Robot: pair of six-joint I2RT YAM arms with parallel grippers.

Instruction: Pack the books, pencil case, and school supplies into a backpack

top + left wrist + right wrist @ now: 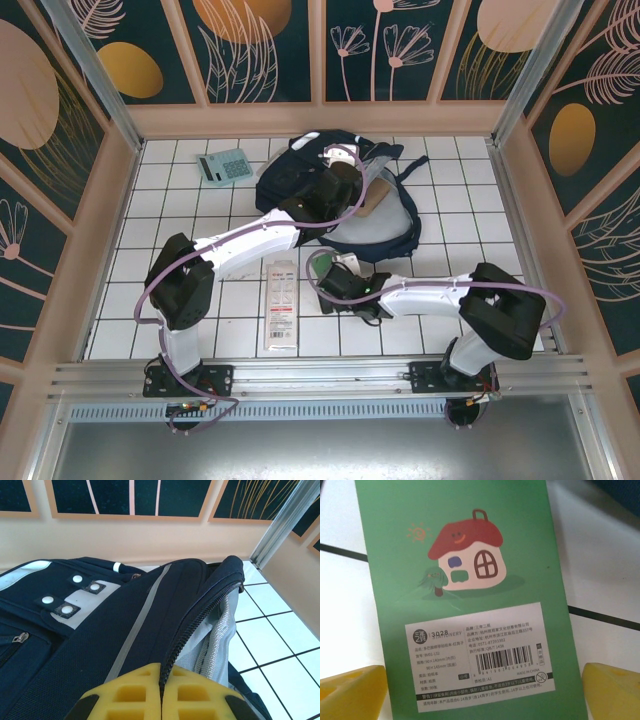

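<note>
Green book (470,580) flat on white tiles (600,570), centre of right wrist frame, between spread-apart fingers of right gripper (481,692). Thin, light, stiffish card cover (likely slick); pinch across long edges. Left gripper (161,697) clamped on backpack (100,630) zipper rim, bottom centre.

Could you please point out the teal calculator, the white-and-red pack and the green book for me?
teal calculator (224,166): top external view, on its keypad.
white-and-red pack (281,305): top external view, on its middle.
green book (462,592): right wrist view, on the cover below the house picture.
</note>
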